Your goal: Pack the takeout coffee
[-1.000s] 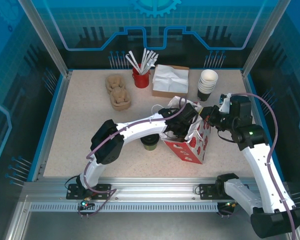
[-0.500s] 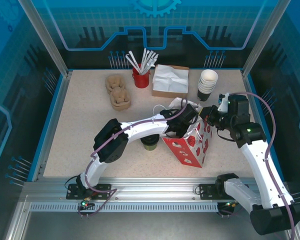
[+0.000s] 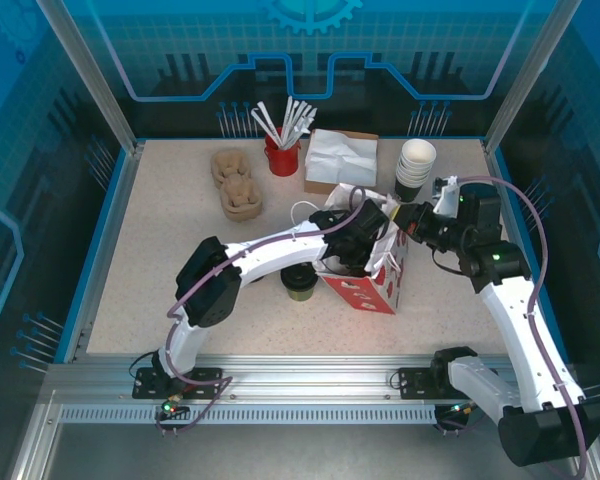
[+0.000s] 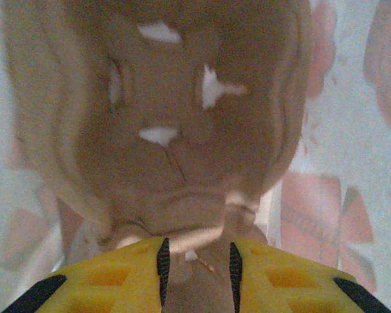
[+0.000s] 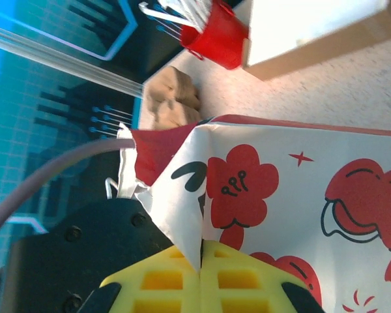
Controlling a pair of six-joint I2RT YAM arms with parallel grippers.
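The takeout coffee (image 3: pixel 300 284), an olive-brown cup with a black lid, stands on the table just left of the red-and-white paper bag (image 3: pixel 368 291), partly under my left forearm. My left gripper (image 3: pixel 366 246) is down inside the bag. Its yellow fingers (image 4: pixel 197 268) are part open near the edge of a brown pulp cup carrier (image 4: pixel 169 130), which lies against the bag's inner wall (image 4: pixel 355 130). My right gripper (image 3: pixel 408 222) is at the bag's right top corner, and its jaws (image 5: pixel 201 261) are shut on the bag's rim (image 5: pixel 182 195).
Along the back stand more pulp carriers (image 3: pixel 238 185), a red cup of stirrers (image 3: pixel 283 155), a napkin box (image 3: pixel 340 160) and a stack of lidless cups (image 3: pixel 415 168). Blue rails edge the table.
The bag has shifted a little left and back with both grippers. My right gripper has risen and moved left with the rim. The coffee cup has stayed put.
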